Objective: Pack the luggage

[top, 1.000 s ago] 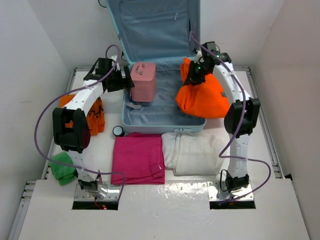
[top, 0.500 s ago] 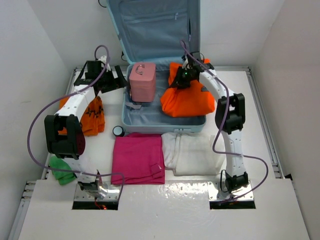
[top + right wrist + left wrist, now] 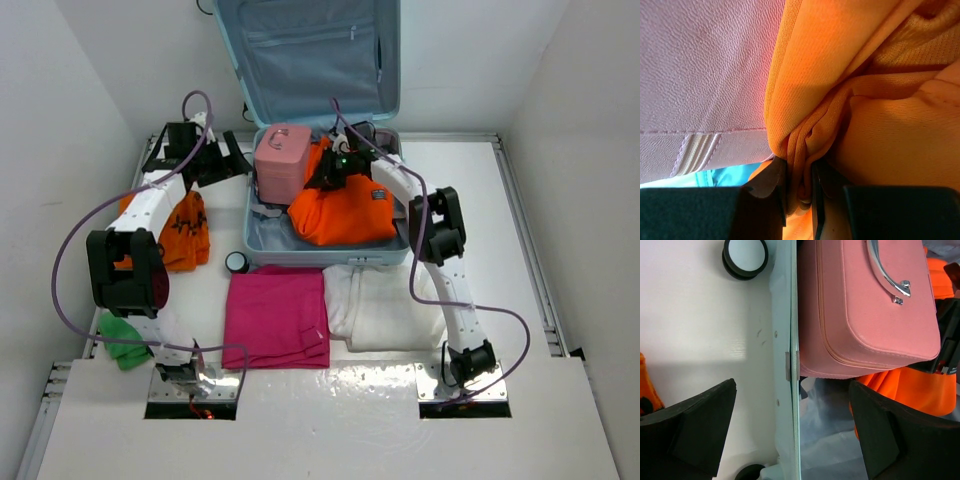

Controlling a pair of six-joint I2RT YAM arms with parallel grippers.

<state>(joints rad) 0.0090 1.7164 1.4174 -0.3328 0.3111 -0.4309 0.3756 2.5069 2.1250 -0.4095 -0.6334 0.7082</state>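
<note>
The pale aqua luggage [image 3: 325, 252] lies open at the back of the table, its lid upright against the wall. A pink vanity case [image 3: 281, 162] stands in its left side. My right gripper [image 3: 331, 172] is shut on a fold of an orange garment [image 3: 345, 212] that lies in the luggage's right side, against the pink case; the fold [image 3: 805, 145] shows pinched between the fingers. My left gripper [image 3: 232, 158] is open and empty, held just left of the luggage's left wall [image 3: 792, 365] beside the pink case [image 3: 865, 305].
A magenta cloth [image 3: 277, 315] and a white cloth [image 3: 385, 305] lie folded in front of the luggage. An orange patterned garment [image 3: 185, 232] and a green cloth [image 3: 124, 338] lie at the left. A small black round tin [image 3: 237, 262] sits by the luggage's front left corner.
My right gripper has carried the orange garment leftward from the luggage's right edge into it, up against the pink case. My left gripper has moved slightly left, away from the pink case.
</note>
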